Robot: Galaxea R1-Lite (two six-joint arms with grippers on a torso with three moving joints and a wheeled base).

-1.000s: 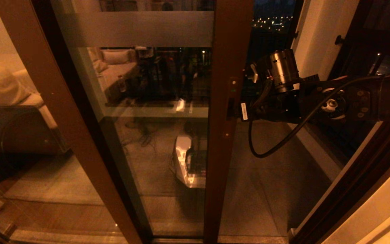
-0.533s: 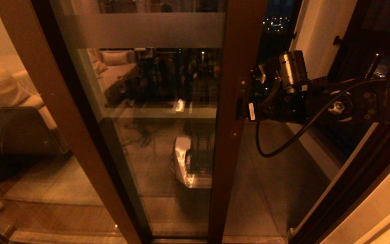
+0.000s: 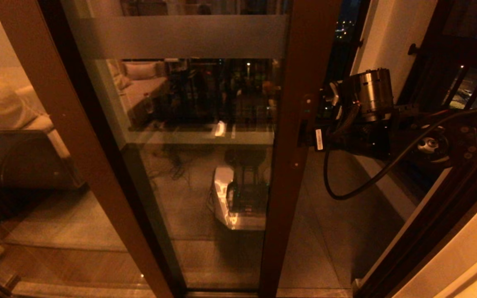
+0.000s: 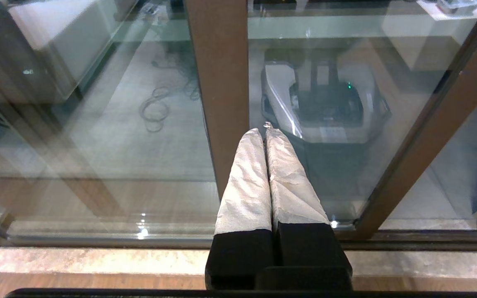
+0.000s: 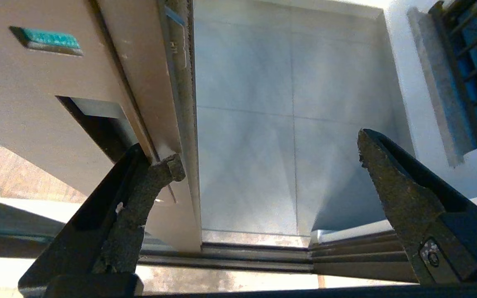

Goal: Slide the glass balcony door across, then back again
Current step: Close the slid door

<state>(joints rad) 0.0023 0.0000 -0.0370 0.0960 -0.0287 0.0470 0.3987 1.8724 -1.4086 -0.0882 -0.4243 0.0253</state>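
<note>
Your right end effector (image 5: 263, 161) is spread wide with one finger (image 5: 155, 174) hooked on the door (image 3: 205, 124) stile edge by the handle slot (image 5: 93, 124) for sideways leverage; door sits part-open, left end effector (image 4: 265, 132) pinched closed, idle.

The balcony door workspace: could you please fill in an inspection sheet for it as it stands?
Surface: tiled balcony floor, bare.
Job's things: glass balcony door, partly open; handle slot in stile.
Clutter: nothing seen.
Grippers: right gripper open, one finger hooked on the stile edge beside the slot; left gripper shut, parked low facing the glass.
Cables: black cable looping under right arm.
Surroundings: barred window, sofa.
</note>
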